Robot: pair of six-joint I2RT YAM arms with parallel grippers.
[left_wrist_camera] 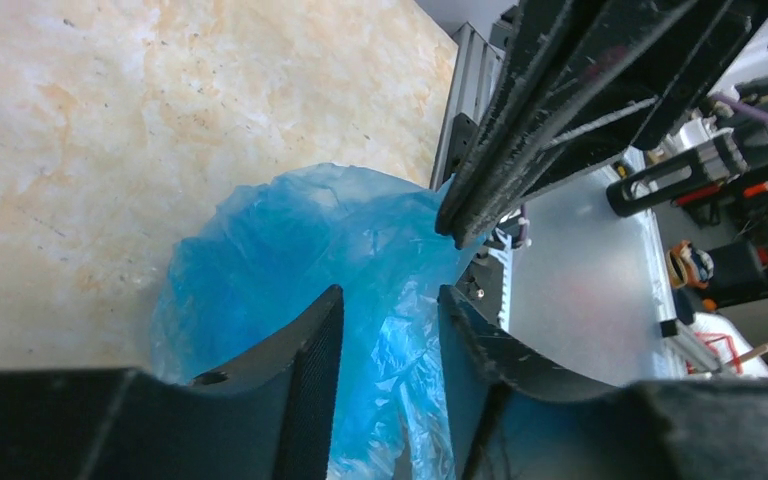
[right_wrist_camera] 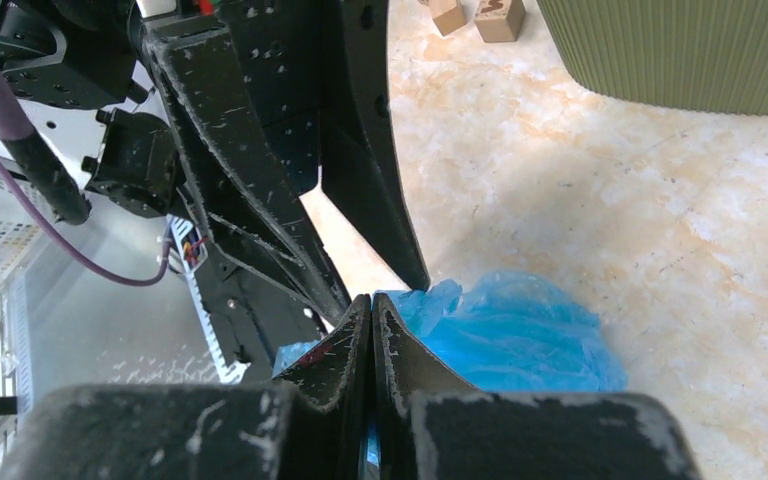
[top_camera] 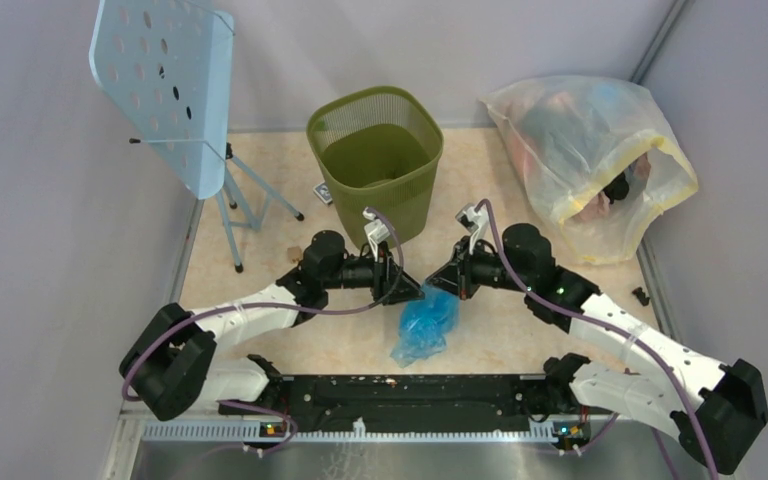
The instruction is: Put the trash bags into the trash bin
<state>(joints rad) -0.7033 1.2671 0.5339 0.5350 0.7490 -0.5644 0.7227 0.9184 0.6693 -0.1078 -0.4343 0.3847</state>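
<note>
The olive trash bin (top_camera: 375, 160) stands just behind both wrists, flanked by a yellowish stuffed bag (top_camera: 585, 160) on the right and a pale-blue perforated stand (top_camera: 165, 90) on the left. The light-blue bag (top_camera: 425, 325) hangs crumpled between the arms: the right gripper (right_wrist_camera: 372, 300) pinches its edge tight, while the left gripper (left_wrist_camera: 390, 300) has its jaws apart with film between them. Bare tabletop lies either side of it, the black base rail (top_camera: 410, 390) close in front

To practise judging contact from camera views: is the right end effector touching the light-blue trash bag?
Touching. In the right wrist view, the right end effector has its jaws pressed together, with a fold of the light-blue trash bag pinched between them.
</note>
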